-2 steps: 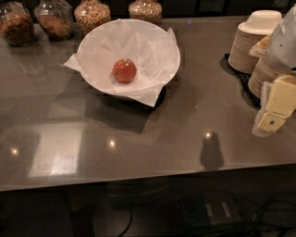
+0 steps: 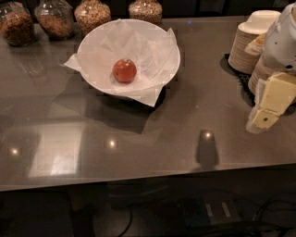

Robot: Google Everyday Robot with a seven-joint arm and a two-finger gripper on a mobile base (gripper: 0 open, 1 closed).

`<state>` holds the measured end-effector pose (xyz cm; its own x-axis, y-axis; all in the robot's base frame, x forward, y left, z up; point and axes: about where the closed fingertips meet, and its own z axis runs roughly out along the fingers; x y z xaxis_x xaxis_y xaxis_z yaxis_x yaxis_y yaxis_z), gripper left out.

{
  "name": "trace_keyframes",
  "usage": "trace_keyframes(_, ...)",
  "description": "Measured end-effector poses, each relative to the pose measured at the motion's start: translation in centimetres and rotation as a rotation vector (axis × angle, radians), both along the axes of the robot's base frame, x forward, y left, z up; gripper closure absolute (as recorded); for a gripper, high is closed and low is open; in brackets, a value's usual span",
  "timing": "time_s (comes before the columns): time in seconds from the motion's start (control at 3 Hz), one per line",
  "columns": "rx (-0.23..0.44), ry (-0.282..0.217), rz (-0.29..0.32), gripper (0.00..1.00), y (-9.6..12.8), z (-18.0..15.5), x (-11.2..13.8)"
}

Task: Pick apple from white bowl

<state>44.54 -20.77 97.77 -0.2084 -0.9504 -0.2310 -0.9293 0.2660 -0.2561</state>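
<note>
A small red-orange apple (image 2: 124, 70) lies in the middle of the large white bowl (image 2: 159, 39), which is lined with crinkled white paper whose corners stick out. The bowl stands at the back left-centre of the dark counter. My gripper (image 2: 267, 109), cream-coloured under a white arm, hangs at the right edge of the view. It is well above the counter, far to the right of the bowl, and holds nothing that I can see.
Several glass jars of nuts and grains (image 2: 92, 14) line the back edge behind the bowl. Stacks of beige paper bowls (image 2: 249, 39) stand at the back right on a dark mat, right behind the gripper. The counter's front edge (image 2: 138, 178) runs across the lower view.
The gripper has shifted slightly to the left. The apple and the bowl have not moved.
</note>
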Motion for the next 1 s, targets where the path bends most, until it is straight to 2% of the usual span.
trace_keyframes(0.67, 0.135, -0.042, 0.002, 0.0, 3.9, -1.4, 4.7)
trace_keyframes(1.0, 0.213, -0.086, 0.008, 0.0, 7.1, -2.0, 8.6)
